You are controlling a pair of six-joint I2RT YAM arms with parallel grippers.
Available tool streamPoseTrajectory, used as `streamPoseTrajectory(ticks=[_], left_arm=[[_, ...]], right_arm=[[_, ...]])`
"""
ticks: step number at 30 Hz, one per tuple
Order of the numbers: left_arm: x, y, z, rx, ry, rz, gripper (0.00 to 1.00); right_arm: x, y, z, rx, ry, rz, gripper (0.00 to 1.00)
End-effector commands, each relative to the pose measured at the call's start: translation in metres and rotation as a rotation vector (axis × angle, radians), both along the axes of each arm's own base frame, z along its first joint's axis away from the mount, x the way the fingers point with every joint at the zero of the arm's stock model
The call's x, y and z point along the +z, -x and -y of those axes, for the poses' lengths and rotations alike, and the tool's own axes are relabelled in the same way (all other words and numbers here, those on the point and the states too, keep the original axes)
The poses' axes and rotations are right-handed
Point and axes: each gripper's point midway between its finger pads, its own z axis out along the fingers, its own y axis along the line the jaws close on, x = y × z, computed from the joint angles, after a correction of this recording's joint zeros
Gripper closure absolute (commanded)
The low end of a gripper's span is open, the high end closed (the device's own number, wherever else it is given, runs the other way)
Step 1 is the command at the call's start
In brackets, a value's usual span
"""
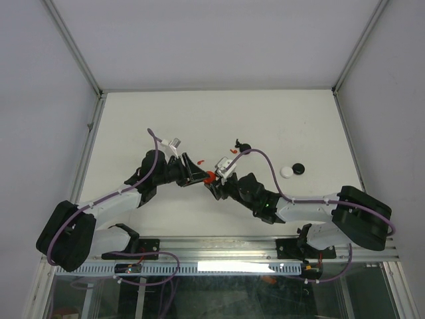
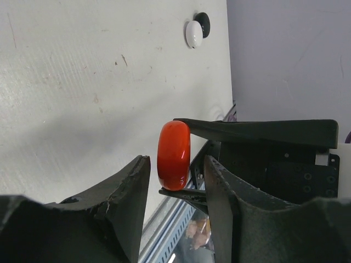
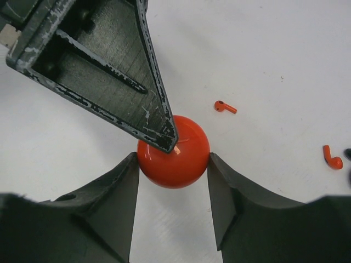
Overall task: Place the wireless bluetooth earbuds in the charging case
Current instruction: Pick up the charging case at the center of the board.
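A red round puck-shaped charging case (image 1: 210,177) is closed and held well above the table between both arms. My right gripper (image 3: 173,161) is shut on its rim, the case (image 3: 174,152) filling the jaws. My left gripper (image 2: 176,164) is open, and its fingers straddle the flat faces of the case (image 2: 174,155), with a gap on the left side. One left fingertip (image 3: 164,137) is in front of the case's flat face. Two red earbuds (image 3: 225,107) (image 3: 332,159) lie on the table beyond the case. Two red earbuds show in the top view (image 1: 199,161).
A white puck (image 1: 286,172) and a black puck (image 1: 299,169) lie together at the right, also in the left wrist view (image 2: 193,34). A black earbud (image 1: 242,146) and small red bits lie behind the grippers.
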Motion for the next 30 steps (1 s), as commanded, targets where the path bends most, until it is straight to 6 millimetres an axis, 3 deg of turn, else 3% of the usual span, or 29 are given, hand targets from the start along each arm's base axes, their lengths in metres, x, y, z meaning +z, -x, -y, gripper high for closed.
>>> streamPoseTrajectory(ticks=[1, 9, 12, 21, 30], left_arm=[[0.016, -0.001, 0.008, -0.033, 0.044, 0.052, 0.57], [0.020, -0.003, 0.008, -0.035, 0.038, 0.085, 0.83], [0.025, -0.004, 0.007, -0.050, 0.011, 0.137, 0.90], [0.053, -0.010, 0.002, -0.133, -0.113, 0.378, 0.93], [0.080, -0.005, 0.004, -0.304, -0.190, 0.620, 0.96]], right_arm=[[0.035, -0.003, -0.004, -0.019, -0.114, 0.050, 0.62], [0.037, -0.002, -0.003, -0.014, -0.120, 0.053, 0.62], [0.039, 0.001, -0.004, 0.006, -0.121, 0.050, 0.55], [0.053, 0.010, 0.008, 0.064, -0.138, 0.009, 0.35], [0.076, -0.041, 0.069, -0.138, -0.193, 0.061, 0.35]])
